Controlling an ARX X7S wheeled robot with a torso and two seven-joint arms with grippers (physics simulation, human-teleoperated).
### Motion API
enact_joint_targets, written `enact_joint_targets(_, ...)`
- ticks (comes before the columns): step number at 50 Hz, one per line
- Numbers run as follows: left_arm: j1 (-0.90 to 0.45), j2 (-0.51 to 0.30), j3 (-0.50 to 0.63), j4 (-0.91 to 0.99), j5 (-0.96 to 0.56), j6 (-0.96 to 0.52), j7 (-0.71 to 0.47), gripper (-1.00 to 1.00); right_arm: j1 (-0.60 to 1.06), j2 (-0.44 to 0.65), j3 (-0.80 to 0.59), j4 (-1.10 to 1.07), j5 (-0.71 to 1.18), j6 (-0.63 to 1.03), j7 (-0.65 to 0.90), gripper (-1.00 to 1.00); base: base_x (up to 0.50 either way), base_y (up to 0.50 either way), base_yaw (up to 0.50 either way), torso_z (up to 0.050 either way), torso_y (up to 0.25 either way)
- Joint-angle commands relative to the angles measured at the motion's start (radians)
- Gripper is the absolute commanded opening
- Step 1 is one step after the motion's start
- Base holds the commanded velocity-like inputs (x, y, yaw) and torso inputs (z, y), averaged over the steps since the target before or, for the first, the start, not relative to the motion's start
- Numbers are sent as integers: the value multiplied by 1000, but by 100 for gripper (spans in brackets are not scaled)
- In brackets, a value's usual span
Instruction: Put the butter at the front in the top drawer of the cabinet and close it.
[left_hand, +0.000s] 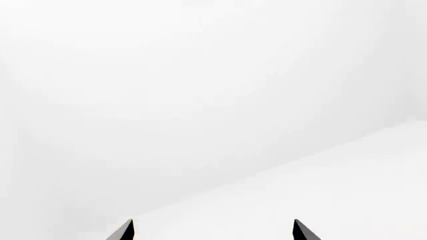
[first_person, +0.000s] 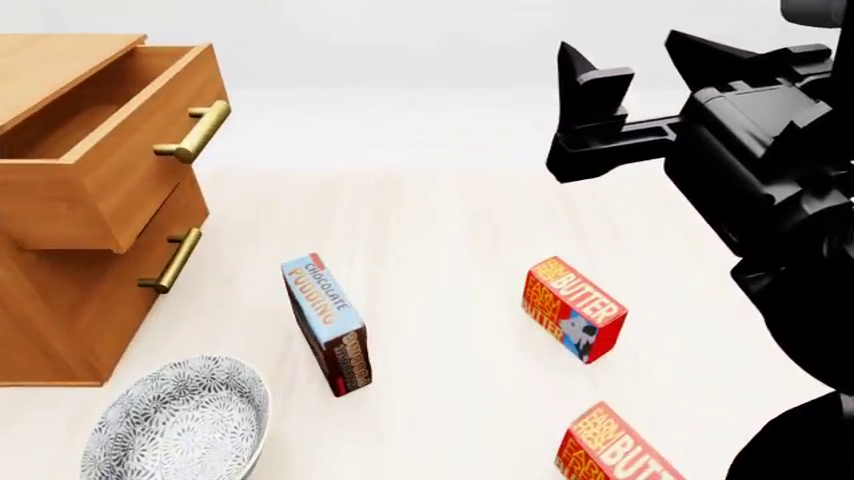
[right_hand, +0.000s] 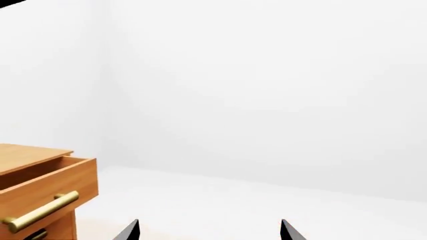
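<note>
pale wooden tabletop (first_person: 441, 230) under blank white walls. top drawer (first_person: 114, 150) of the light-brown three-drawer wooden cabinet (first_person: 67, 300) stands pulled open, nothing seen inside. two red-and-orange butter cartons lie on the table; the front butter (first_person: 621, 452), judged the one nearest the robot, is ungrasped. step in hand: approach. next move calls for lowering the black right gripper (first_person: 627, 65) onto it. that gripper hovers high, fingers spread, empty. left gripper (left_hand: 212, 231) likewise spread, facing blank white.

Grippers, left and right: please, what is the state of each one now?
Left gripper: open, fingertips apart, holding nothing.
Right gripper: open, raised above the table, holding nothing.
</note>
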Motion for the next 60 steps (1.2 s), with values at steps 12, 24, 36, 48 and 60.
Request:
enact_joint_targets(12,-263,-7,120,-554,188,-145,333,100,-71,44,8,-39,68,-51,25,100,0,0,0,0,0)
enact_joint_targets(24,-175,-37,25,-633,172,-99,262,100,-137,58,-47,-38,-32,-119,-57,100,0,0,0,0,0)
enact_joint_targets(36,-85,-67,-54,-611,143,-90,172,100,-182,57,-89,-28,-88,-174,-108,100,0,0,0,0,0)
enact_joint_targets(48,-3,-66,-91,-636,150,-36,54,100,-233,54,-133,-6,-162,-249,-177,100,0,0,0,0,0)
enact_joint_targets(60,71,-44,-66,-636,176,-42,-1,100,-292,64,-132,-7,-190,-300,-213,100,0,0,0,0,0)
